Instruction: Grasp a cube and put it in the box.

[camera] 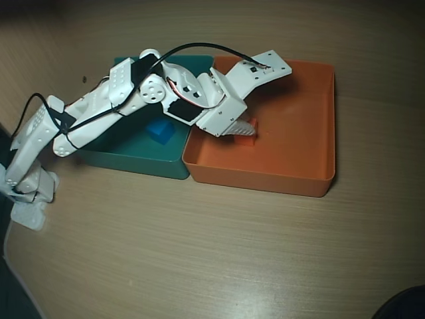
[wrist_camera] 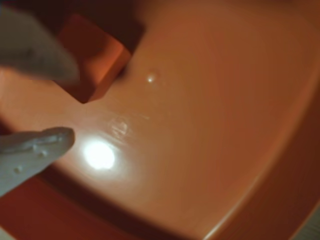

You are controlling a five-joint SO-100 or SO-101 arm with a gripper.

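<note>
The small matte orange cube (wrist_camera: 92, 62) is seen lying on the floor of the large, shallow orange plastic box (camera: 302, 163), near the wall that is on the left in the overhead view. The white two-finger gripper (wrist_camera: 70, 107) is lowered inside the box close to it — in the wrist view its two pale fingertips (wrist_camera: 47, 145) are parted, with the cube beyond one of them, and nothing is clamped between them. In the overhead view the cube (camera: 252, 139) is largely covered by the gripper (camera: 243, 131). Pressed against the orange box on that left side stands a teal-green plastic box (camera: 143, 159) of like size, with a small blue cube (camera: 160, 131) inside it — partly overhung by the white arm (camera: 119, 100) and its black cable (camera: 199, 48). Both boxes rest on a wooden table (camera: 219, 252).
</note>
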